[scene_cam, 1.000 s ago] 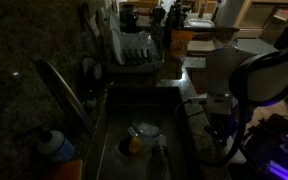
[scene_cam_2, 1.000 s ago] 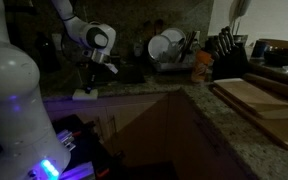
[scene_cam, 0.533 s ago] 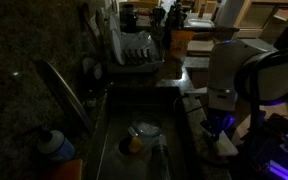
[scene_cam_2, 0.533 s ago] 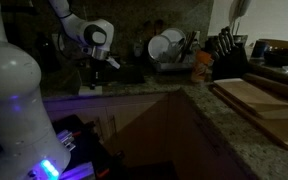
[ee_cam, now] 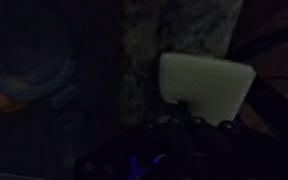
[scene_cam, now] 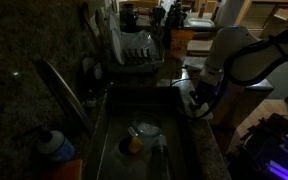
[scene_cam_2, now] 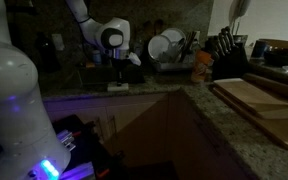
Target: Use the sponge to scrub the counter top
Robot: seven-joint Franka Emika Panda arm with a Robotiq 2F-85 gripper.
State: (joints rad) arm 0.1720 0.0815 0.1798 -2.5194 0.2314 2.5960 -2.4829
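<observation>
The fingers [ee_cam: 189, 118] are closed tight on the sponge [ee_cam: 206, 78], a pale yellowish block that sticks out beyond them in the wrist view. The sponge rests on the desk [ee_cam: 169, 30], on the speckled strip just beside the sink [scene_cam: 109, 140], at the sink's edge on the robot's side. In an exterior view the arm [scene_cam_2: 112, 38] stands almost upright over this place. Inside the sink lie a round dish [scene_cam: 144, 130] and, just beside it, a yellow-orange object [scene_cam: 133, 144]. Behind the sink a rack with plates [scene_cam: 134, 48] stands on the desk. The room is very dark.
</observation>
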